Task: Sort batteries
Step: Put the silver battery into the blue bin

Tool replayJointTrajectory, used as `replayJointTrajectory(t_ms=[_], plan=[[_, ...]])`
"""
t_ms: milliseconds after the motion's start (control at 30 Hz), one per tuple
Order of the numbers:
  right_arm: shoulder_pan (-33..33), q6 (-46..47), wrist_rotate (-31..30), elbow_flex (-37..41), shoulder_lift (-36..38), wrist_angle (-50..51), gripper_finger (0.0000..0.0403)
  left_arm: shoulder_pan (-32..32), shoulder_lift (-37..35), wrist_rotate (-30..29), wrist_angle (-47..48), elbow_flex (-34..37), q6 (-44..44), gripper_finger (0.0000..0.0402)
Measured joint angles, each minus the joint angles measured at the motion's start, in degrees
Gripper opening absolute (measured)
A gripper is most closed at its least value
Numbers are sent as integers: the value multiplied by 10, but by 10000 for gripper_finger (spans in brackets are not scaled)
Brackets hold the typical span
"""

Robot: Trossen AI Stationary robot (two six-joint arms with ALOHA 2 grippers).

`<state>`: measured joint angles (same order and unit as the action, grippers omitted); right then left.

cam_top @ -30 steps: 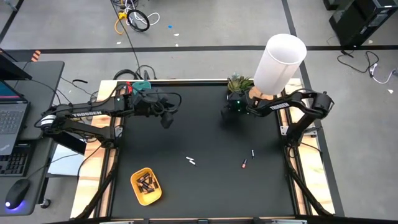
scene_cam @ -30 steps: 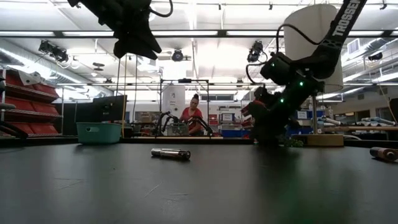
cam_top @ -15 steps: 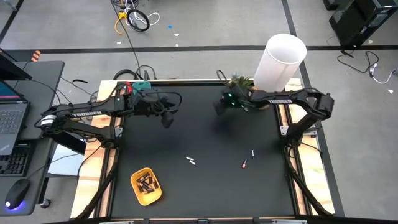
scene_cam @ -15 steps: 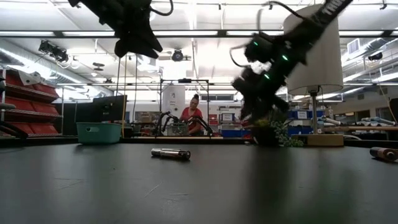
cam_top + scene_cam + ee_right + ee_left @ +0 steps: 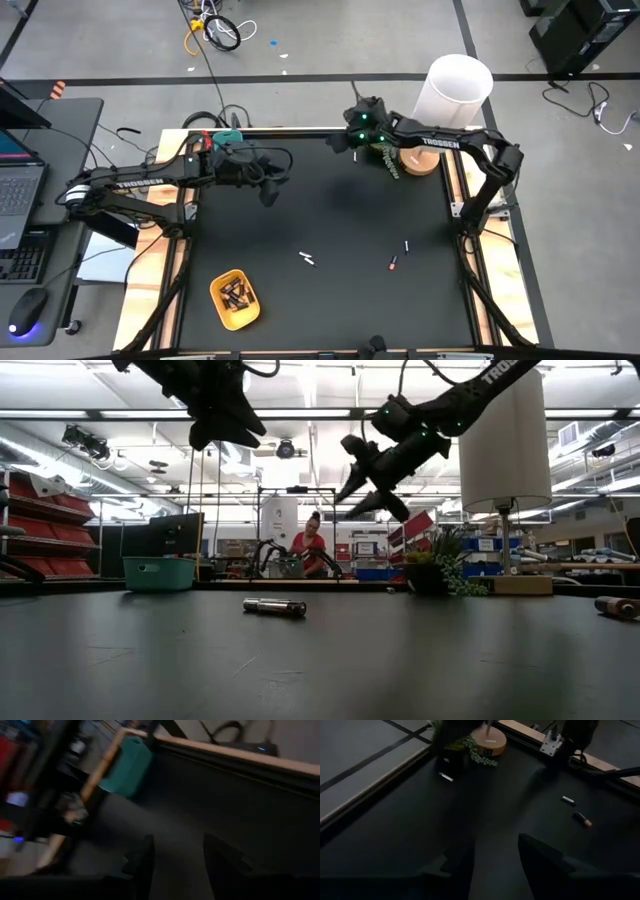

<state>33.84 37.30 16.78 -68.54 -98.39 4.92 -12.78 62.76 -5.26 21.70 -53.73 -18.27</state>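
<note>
Two pale batteries [image 5: 307, 258] lie side by side mid-table, showing as one cylinder [image 5: 275, 606] in the low view. Another pale battery [image 5: 406, 245] and a dark, red-ended one [image 5: 393, 263] lie toward the right; both appear in the left wrist view [image 5: 568, 800] [image 5: 582, 819]. A small pale cylinder [image 5: 446, 777] shows near the plant. Several dark batteries sit in the yellow oval tray [image 5: 234, 298]. The teal tray [image 5: 230, 135] stands at the far left corner. My left gripper [image 5: 268, 192] [image 5: 495, 842] hovers open beside it. My right gripper [image 5: 340, 143] [image 5: 368, 485] [image 5: 177, 840] is open, high at the far edge.
A small potted plant [image 5: 385, 155] and a lamp with a white shade [image 5: 455, 95] on a round wooden base [image 5: 418, 160] stand at the far right corner, right beside my right arm. The black mat's wooden rim [image 5: 455, 230] frames the table.
My right gripper has risen from low beside the plant and swung toward the far edge and the left, tipping so its fingers point out toward the table's left. The batteries and trays lie as before.
</note>
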Motion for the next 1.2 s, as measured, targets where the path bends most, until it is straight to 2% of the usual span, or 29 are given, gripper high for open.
replayJointTrajectory(t_ms=[67, 133, 300, 367, 500, 733, 1000, 1200], plan=[[9, 4, 22, 0, 0, -12, 153, 0, 0, 12, 1, 0, -2, 167], [13, 5, 9, 0, 0, 18, 151, 0, 0, 22, 1, 0, -4, 167], [12, 28, -120, 1, 0, 135, 151, 0, 0, 20, -1, 0, -15, 167], [12, 39, -154, 1, 0, 160, 151, 0, 0, 14, -4, 0, -15, 167], [8, 63, -159, 0, -7, 172, 151, 0, 5, 10, -16, 0, -15, 167], [-21, 115, -172, -19, -70, 217, 150, 0, 22, 10, -31, 0, -15, 167], [-24, 119, -244, -76, -120, 281, 150, 0, 23, 10, -26, 0, -15, 167], [-22, 123, -290, -85, -131, 311, 150, 0, 23, 10, -26, 0, -15, 167]])
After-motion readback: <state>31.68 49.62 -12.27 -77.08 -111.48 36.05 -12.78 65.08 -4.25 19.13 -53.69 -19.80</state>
